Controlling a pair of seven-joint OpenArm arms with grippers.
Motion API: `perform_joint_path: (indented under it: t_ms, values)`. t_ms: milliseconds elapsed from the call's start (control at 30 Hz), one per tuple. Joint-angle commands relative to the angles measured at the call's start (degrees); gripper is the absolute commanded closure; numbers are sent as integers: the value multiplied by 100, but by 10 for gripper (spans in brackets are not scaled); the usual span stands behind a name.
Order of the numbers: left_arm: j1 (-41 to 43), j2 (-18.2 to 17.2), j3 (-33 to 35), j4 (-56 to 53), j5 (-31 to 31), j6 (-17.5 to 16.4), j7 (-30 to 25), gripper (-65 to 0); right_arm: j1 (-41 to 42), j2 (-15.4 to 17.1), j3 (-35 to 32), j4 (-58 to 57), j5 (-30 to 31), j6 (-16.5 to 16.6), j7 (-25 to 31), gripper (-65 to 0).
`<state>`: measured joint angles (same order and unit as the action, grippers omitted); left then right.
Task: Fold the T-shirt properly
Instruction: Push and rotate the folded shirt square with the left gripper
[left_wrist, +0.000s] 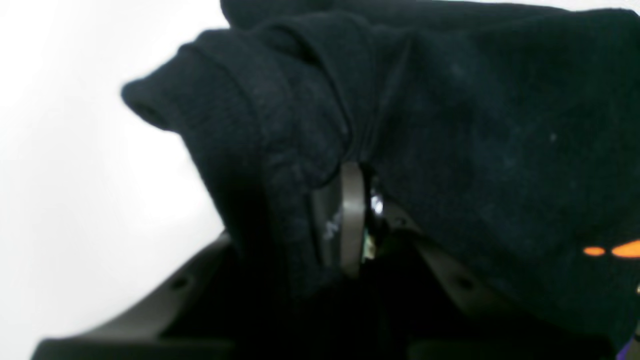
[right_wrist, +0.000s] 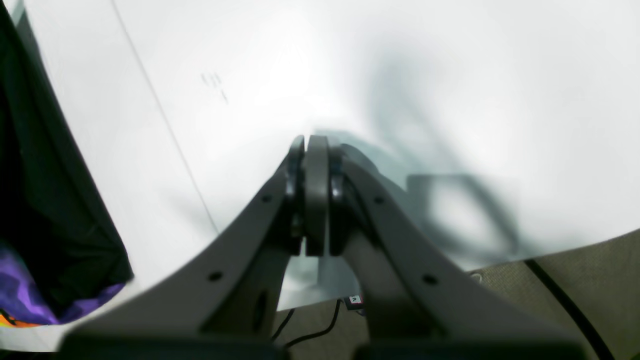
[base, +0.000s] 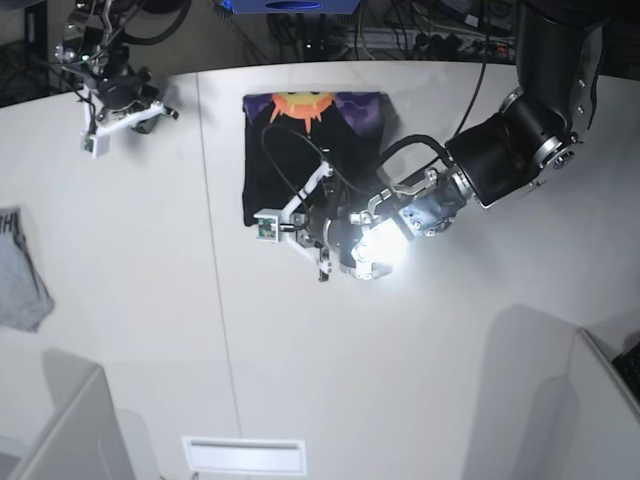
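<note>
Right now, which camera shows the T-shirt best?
Base: most of the folded T-shirt and its print lie in view. Left wrist shows only bunched black cloth up close; right wrist catches just an edge.

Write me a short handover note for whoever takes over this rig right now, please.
Left gripper: shut on a bunched edge of the T-shirt.
Right gripper: shut, empty, parked over the bare table, away from the shirt.
T-shirt: mid-table, already a narrow block, sun print up at its far end.
Grey garment: at the table's edge, untouched.
Left: finish the fold in hand, release, flatten.
</note>
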<state>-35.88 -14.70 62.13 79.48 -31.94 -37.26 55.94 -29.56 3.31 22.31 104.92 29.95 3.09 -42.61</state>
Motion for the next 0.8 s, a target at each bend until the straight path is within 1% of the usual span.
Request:
perform_joint_path:
  t_ms: [0,67,167,200,267,400,500,767]
  values:
    - [-153,24,-46,82,-45,-50,-78,0,-2,34,33,79,51,56,98,0]
    - [-153,41,-46,74,34,-85,-78,0,-2,-45,42,79,33,56,98,0]
    - [-118,59,-46,126,614,-121,-78,0,15,-63,42,79,33,56,98,0]
    - [-56,120,-46,118,808,-244,-78,0,15,-63,42,79,33,56,98,0]
    - [23,156,-46,91,1150,-274,-51,0,33,-63,42,79,33,56,98,0]
    - [216,156,-99,118,1572,-274,-60,0,42,-63,42,79,33,56,98,0]
    - [278,156,-99,118,1704,-274,-60,0,51,-63,42,79,33,56,98,0]
    - [137,156,-116,126,1572,-274,-34,0,121,-72,33,79,33,56,90,0]
